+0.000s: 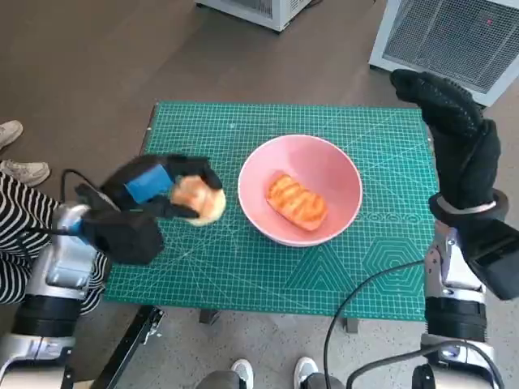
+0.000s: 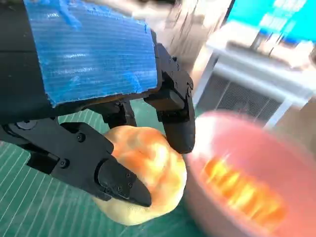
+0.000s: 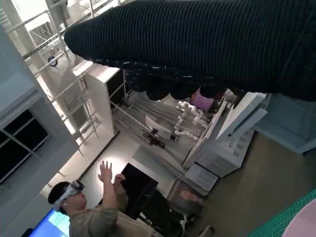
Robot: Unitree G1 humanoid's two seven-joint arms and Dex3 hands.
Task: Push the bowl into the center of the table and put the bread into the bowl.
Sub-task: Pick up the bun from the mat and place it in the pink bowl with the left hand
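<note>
You have a round bread roll (image 1: 199, 199) held in your left hand (image 1: 150, 198), fingers closed around it just above the green worktop (image 1: 243, 275), close beside the left rim of the pink bowl (image 1: 324, 166). The left wrist view shows the black fingers (image 2: 177, 123) clamped over the roll's top and side, with the bowl blurred just to its right.

The bowl sits about mid-worktop, so the pushing step looks done to me. It already holds one grilled, striped piece of bread (image 1: 297, 202), lying in the bottom. You are in the carrying step for the roll.

Next, as I judge it, you lift the roll high enough to clear the near-left rim, travel right until it hangs over the bowl's floor, then let the fingers part. Aim for the free space on the left of the striped piece so the roll does not perch on it and tumble out. Catching the rim could shove the bowl off centre.

Your right hand (image 1: 454, 134) is raised at the far right edge of the worktop, fingers loosely spread, holding nothing, well apart from the bowl. A person's striped leg (image 1: 20, 211) and shoes (image 1: 23, 171) are at the left, another pair of shoes (image 1: 276, 371) near the front edge, and white appliances (image 1: 454, 36) stand beyond the worktop.
</note>
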